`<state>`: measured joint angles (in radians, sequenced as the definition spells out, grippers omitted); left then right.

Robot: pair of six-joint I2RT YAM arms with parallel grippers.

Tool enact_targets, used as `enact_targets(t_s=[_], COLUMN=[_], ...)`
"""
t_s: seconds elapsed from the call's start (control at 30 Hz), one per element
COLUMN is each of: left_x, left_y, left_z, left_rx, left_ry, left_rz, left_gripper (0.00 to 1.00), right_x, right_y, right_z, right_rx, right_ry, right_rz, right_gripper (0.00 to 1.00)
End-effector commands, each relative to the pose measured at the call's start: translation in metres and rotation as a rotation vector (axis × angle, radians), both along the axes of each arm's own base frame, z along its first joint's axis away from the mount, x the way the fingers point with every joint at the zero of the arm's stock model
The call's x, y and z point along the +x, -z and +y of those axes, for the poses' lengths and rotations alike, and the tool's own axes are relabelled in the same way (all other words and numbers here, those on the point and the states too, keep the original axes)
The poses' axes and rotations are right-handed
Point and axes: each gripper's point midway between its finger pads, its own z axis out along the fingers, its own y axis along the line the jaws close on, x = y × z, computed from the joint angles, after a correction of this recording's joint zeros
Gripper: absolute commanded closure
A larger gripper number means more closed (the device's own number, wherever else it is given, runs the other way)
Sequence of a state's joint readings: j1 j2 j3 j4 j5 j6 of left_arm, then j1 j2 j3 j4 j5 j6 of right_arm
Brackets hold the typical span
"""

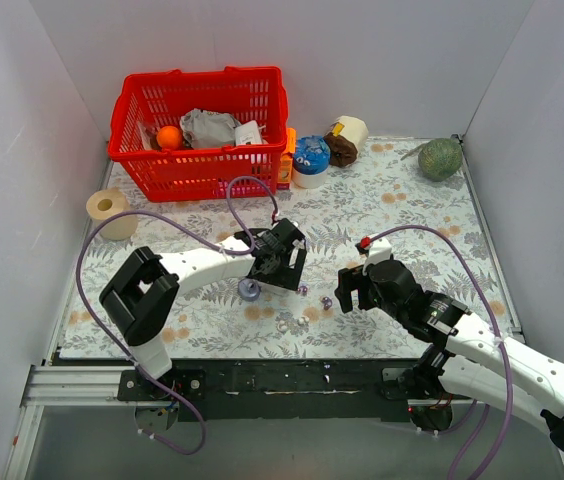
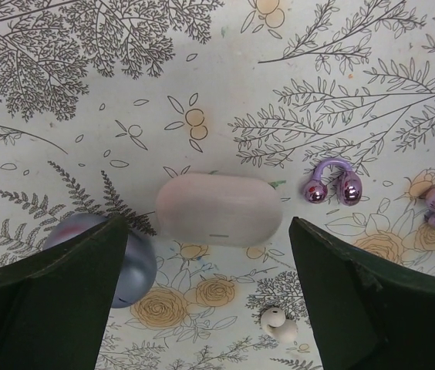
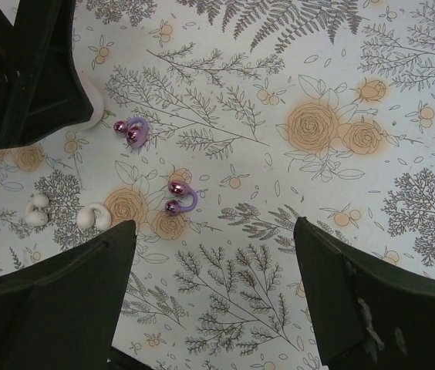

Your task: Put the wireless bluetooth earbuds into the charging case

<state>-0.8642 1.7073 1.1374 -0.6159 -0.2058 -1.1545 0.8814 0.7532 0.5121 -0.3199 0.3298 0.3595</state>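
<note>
The left pincer hangs spread astride the charging case on the surface, probably to steady it. The right pincer, likewise spread, hovers beside the loose purple earbuds.

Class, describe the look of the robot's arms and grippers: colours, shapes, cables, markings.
The left arm and right arm have white links and black joints; a purple cable loops along each. The left gripper and right gripper are black with dark wedge-shaped fingers. A red button sits near the right wrist.
</note>
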Motion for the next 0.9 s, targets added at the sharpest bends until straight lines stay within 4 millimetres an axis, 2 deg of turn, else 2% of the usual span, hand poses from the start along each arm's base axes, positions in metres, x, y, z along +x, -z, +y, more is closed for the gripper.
enact_targets(t_s=[0.0,0.87], left_x=[0.007,-0.005], left_y=[-0.004,0.037], left_z=[-0.01,0.006], left_rx=[-0.018,0.053], left_ry=[0.029,0.064], left_rz=[-0.03,0.014], left_gripper=[0.15,0.21], right_x=[0.002,0.001], right_y=[-0.006,-0.003], right_z=[0.004,0.004], right_rx=[0.01,0.001], right_ry=[-0.018,-0.018], right_rz=[-0.021,-0.013], right_gripper=[0.1,0.1])
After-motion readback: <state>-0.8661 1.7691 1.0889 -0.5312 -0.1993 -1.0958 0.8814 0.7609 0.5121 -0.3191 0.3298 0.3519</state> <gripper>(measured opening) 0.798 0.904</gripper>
